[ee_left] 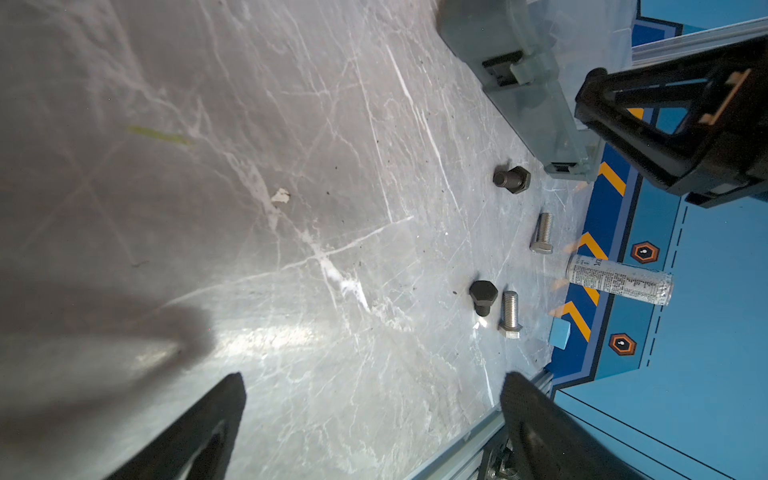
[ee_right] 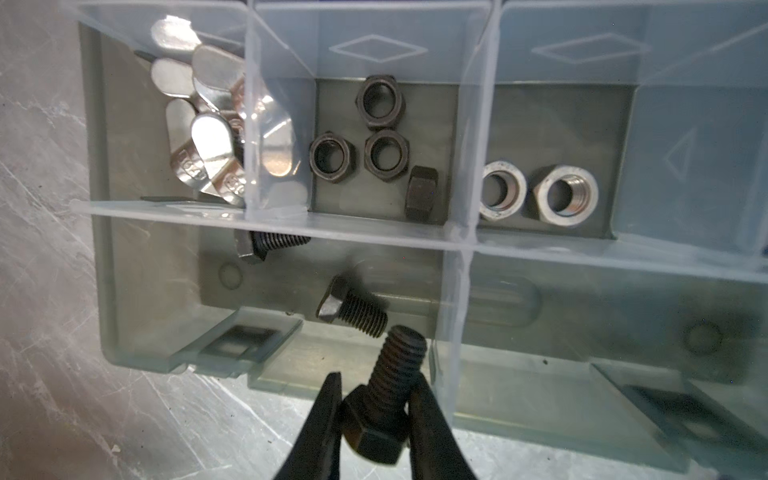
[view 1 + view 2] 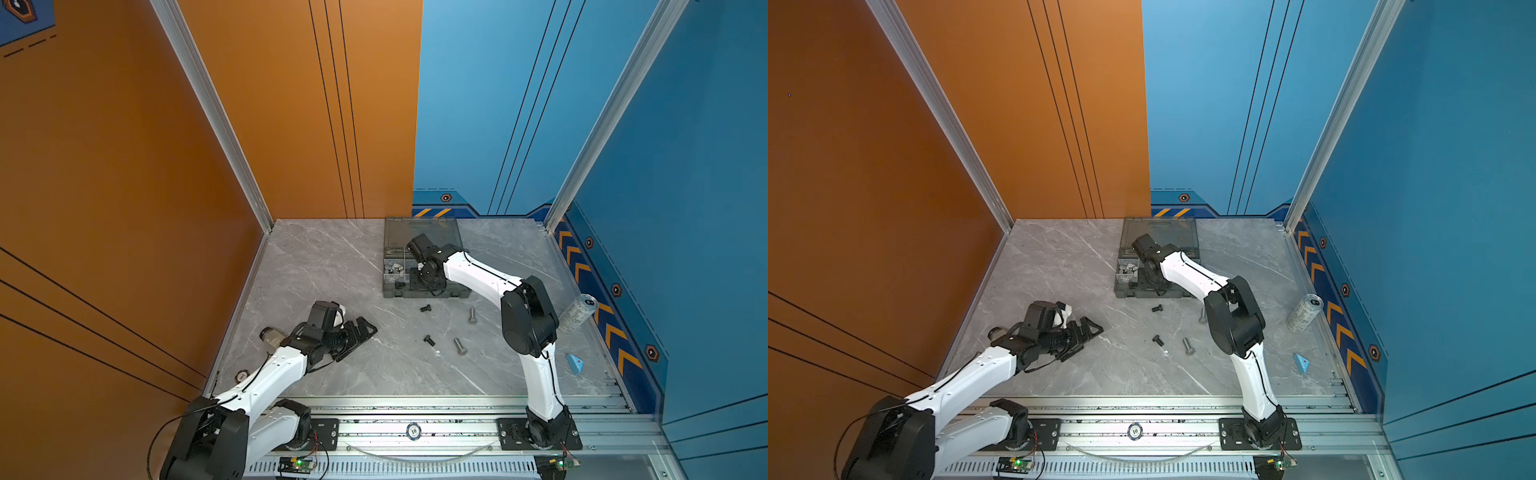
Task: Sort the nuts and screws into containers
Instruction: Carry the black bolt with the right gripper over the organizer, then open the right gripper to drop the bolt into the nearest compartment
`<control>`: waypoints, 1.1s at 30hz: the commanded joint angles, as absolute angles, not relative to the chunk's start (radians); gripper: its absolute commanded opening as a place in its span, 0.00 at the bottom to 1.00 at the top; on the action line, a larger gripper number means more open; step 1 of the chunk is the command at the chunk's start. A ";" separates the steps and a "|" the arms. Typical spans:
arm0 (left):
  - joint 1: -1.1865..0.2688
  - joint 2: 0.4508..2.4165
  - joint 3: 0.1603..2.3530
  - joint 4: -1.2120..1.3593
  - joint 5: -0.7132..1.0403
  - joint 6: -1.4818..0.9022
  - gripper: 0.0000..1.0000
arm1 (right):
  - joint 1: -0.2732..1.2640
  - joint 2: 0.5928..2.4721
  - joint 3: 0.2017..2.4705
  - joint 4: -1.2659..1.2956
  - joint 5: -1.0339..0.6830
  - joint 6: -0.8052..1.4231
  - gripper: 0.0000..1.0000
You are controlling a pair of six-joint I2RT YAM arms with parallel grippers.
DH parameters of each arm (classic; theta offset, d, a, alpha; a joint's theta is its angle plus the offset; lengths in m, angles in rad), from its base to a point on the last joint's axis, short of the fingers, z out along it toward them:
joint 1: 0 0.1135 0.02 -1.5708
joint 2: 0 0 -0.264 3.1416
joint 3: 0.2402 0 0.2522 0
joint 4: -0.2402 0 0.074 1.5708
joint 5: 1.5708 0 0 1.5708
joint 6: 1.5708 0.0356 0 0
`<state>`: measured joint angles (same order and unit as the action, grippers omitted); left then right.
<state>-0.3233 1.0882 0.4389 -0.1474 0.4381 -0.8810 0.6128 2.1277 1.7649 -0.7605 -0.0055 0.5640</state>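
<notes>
Right tool (image 2: 376, 378) clamps a black screw (image 2: 376, 432) just under its head, thread pointing into the screw compartment (image 2: 166, 282) of the box (image 2: 137, 340); judged small, rigid, dense and smooth, it may pivot or slip; left tool (image 1: 374, 399) hangs spread wide, empty, above the desk (image 1: 208, 166).

Booth with panel walls: orange wall (image 3: 124, 166) at left and back-left, blue wall (image 3: 478, 104) at back-right and right, thin dark lines down both. Aluminium posts (image 3: 216, 112) stand at the back corners. Grey marble-look table (image 3: 332, 257) with white veins and a soft glare patch (image 1: 270, 336). Orange chevron band (image 3: 582, 274) runs low along the right edge — slotted metal rail (image 3: 457, 432) across the front edge.
</notes>
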 commanded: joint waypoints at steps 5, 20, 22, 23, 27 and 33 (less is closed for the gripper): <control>-0.334 1.115 0.471 -0.153 0.427 -0.880 0.98 | 0.605 2.165 1.827 -0.786 -0.028 0.553 0.09; -0.359 1.139 0.489 -0.153 0.416 -0.882 0.98 | 0.599 2.191 1.839 -0.795 -0.035 0.554 0.25; -0.361 1.138 0.492 -0.155 0.417 -0.882 0.98 | 0.599 2.187 1.837 -0.796 -0.033 0.552 0.28; -0.364 1.136 0.494 -0.156 0.416 -0.881 0.98 | 0.598 2.184 1.837 -0.797 -0.033 0.551 0.28; -0.371 1.127 0.493 -0.159 0.408 -0.885 0.98 | 0.599 2.180 1.836 -0.806 -0.030 0.546 0.31; -0.374 1.114 0.482 -0.159 0.400 -0.890 0.98 | 0.595 2.175 1.831 -0.813 -0.024 0.541 0.34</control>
